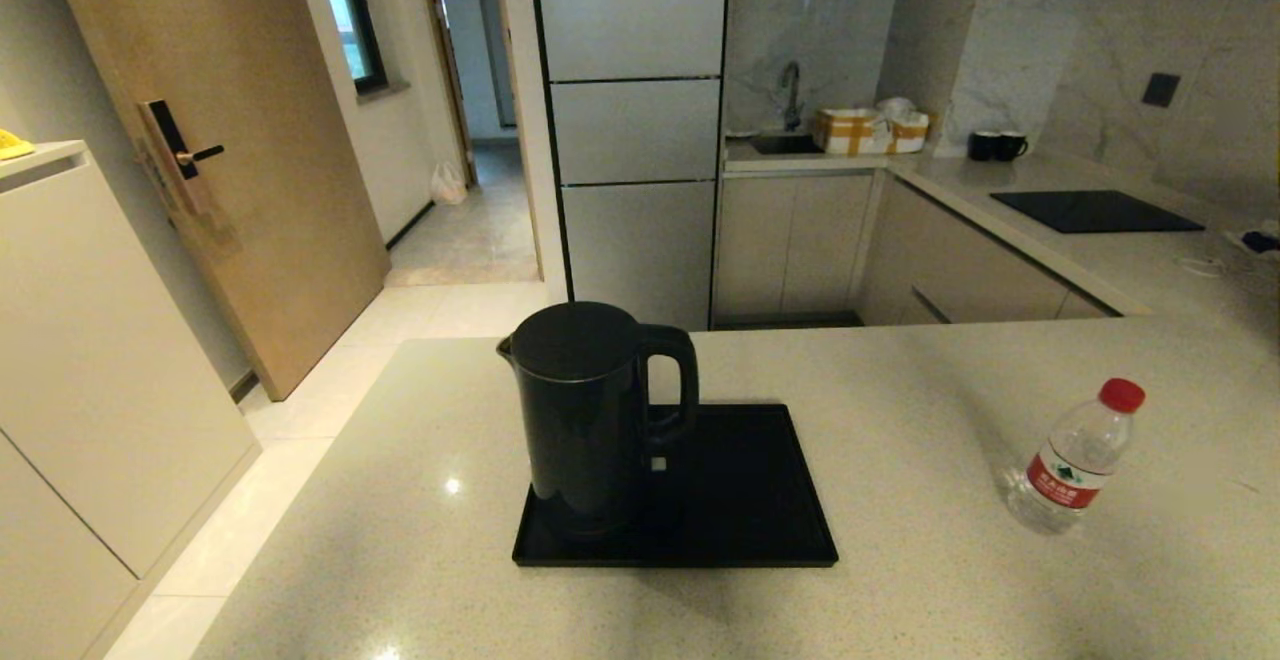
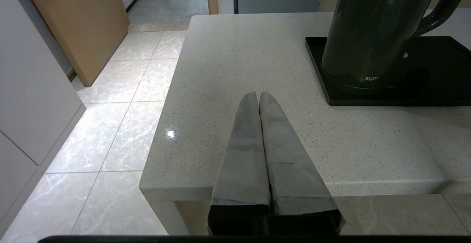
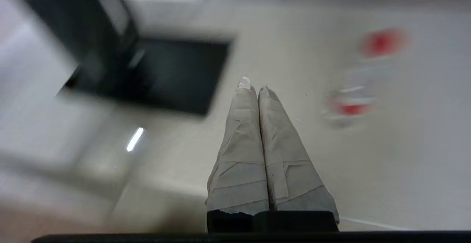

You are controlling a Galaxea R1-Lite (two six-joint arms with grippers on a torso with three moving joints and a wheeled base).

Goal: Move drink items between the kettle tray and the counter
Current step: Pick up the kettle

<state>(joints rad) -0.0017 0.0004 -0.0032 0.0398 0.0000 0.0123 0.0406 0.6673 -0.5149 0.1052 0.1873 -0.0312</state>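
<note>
A tall glossy black kettle (image 1: 585,415) stands on the left part of the flat black tray (image 1: 745,500) in the middle of the beige speckled counter (image 1: 900,590). The clear water bottle (image 1: 1075,460) with red cap and red label stands on the counter far to the tray's right. Neither gripper shows in the head view. My left gripper (image 2: 258,95) is shut and empty over the counter's near left corner, short of the kettle (image 2: 371,33) and tray (image 2: 434,77). My right gripper (image 3: 254,86) is shut and empty above the counter, between the tray (image 3: 173,73) and the blurred bottle (image 3: 353,88).
The counter's left edge (image 2: 162,125) drops to a tiled floor. A black flush cooktop (image 1: 1095,210), two dark mugs (image 1: 997,145) and a sink with boxes (image 1: 865,130) lie on the far counter run at the back right.
</note>
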